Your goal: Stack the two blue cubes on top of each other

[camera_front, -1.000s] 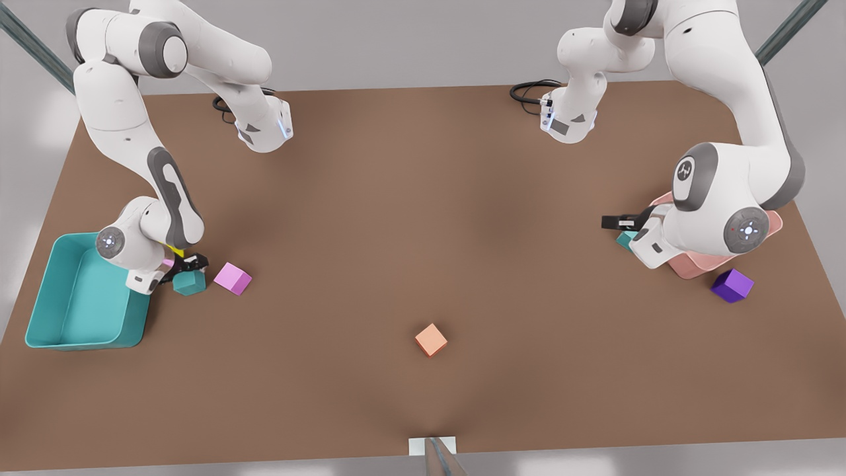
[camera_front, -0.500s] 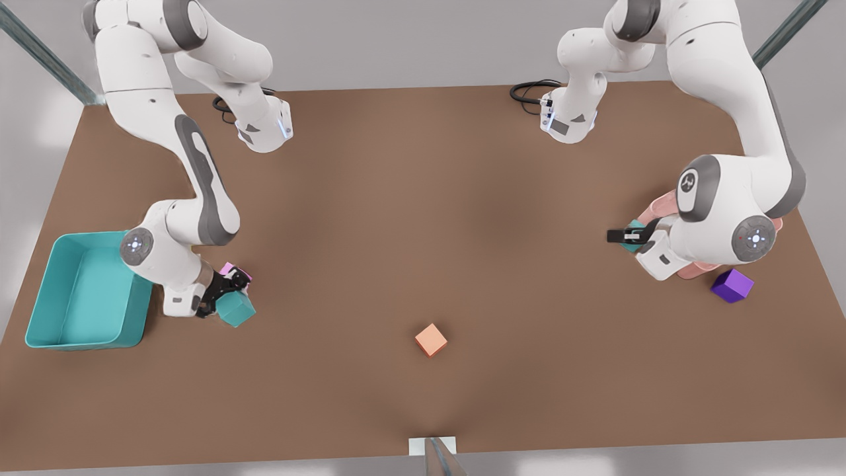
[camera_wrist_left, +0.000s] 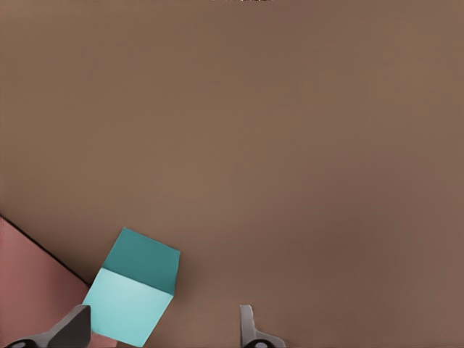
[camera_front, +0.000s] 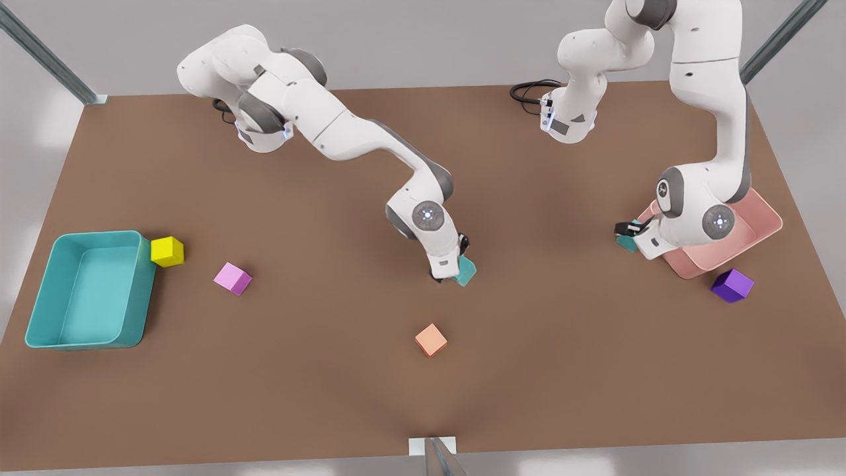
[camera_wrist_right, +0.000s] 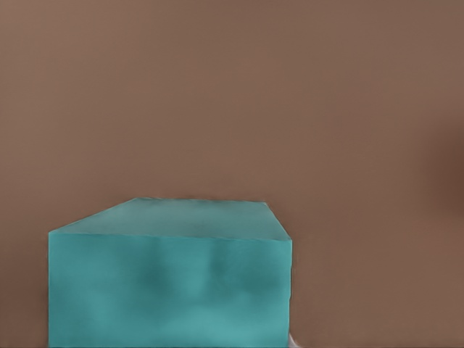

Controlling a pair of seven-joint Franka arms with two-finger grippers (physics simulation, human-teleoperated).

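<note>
1. Right gripper (camera_front: 462, 259) at mid-table, pinching the first blue cube (camera_front: 466, 271) between its fingers; cube tilted, close under the wrist camera (camera_wrist_right: 170, 283), up-table from the orange cube (camera_front: 431, 340).
2. Left gripper (camera_front: 625, 229) low at the front view's right, beside the pink tray (camera_front: 760, 228), fingers (camera_wrist_left: 72, 328) spread wide apart.
3. Second blue cube (camera_wrist_left: 134, 290) on the brown table (camera_wrist_left: 290, 145), touching the tray's edge, near one fingertip but not gripped; seen from the front (camera_front: 626, 243) just below the gripper.
</note>
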